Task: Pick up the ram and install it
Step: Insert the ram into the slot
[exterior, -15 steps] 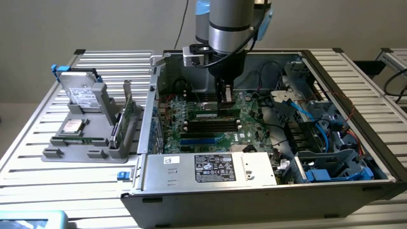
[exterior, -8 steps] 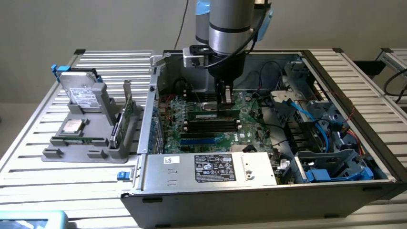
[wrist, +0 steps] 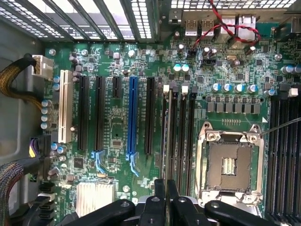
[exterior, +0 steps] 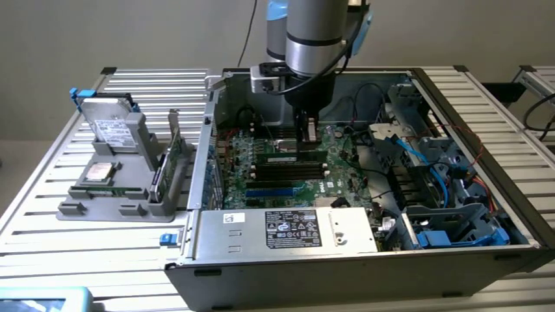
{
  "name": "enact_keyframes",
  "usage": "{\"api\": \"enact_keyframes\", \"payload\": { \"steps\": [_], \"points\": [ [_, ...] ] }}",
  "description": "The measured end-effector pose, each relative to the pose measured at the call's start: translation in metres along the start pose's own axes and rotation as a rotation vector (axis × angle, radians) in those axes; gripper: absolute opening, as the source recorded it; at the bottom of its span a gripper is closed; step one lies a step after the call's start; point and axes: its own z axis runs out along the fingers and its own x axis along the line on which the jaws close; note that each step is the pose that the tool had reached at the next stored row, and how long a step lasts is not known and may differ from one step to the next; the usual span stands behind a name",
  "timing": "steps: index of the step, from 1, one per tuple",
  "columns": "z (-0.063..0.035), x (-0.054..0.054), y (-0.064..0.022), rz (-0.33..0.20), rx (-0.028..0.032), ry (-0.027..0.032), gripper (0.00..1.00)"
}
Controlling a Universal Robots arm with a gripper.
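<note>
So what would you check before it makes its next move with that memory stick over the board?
1. Fingers closed on the ram: ok.
2. Ram running parallel to the black memory slots: ok.
3. Ram pushed fully down into a slot: not yet.
4. Slot end latches in the right position: cannot tell.
5. Blue cables away from the arm, toward the exterior view's right: ok.
</note>
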Motion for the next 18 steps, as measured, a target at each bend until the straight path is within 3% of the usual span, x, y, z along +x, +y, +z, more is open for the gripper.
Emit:
{"api": "enact_keyframes", "payload": {
  "steps": [9,18],
  "points": [
    [0.0071,0.000,-0.0002,0.000,-0.0002,0.0008,0.13],
    [0.0158,-0.001,-0.0001,0.000,-0.0003,0.0053,0.13]
  ]
}}
